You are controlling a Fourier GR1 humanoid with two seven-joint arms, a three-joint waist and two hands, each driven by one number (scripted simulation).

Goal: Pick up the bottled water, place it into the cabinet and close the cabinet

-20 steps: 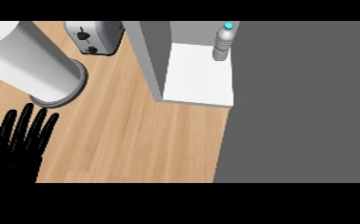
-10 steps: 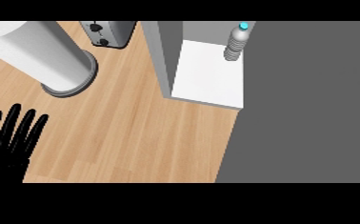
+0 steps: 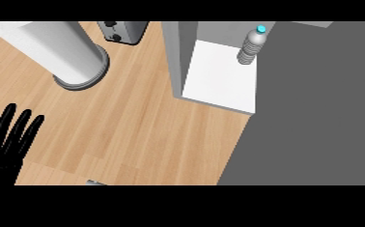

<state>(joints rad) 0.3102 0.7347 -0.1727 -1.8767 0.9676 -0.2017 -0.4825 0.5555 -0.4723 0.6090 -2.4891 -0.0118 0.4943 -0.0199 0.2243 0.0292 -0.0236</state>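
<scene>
Surface: light wood counter [image 3: 143,124], planks running diagonally. The right part of the view is a flat dark grey area [image 3: 306,124]; the counter ends against it along a slanted edge.

Cabinet [image 3: 175,52]: grey wall upright at centre-far, white shelf floor [image 3: 217,78] to its right, open toward the viewer.

Bottled water [image 3: 250,45], qty 1: upright on the shelf floor at its far-right corner, blue cap on top, inside the cabinet.

Other items: 1 large grey-white cylinder [image 3: 68,52] w/ a ringed base on the counter, far left; 1 toaster-like appliance [image 3: 122,31] at the far edge, only partly in view.

Open room: broad bare wood btwn cylinder, cabinet and near edge.

Left hand [image 3: 16,136]: at the left edge, near side, fingers straight and spread, holding nothing, well apart from the bottle. Right hand: not visible.
</scene>
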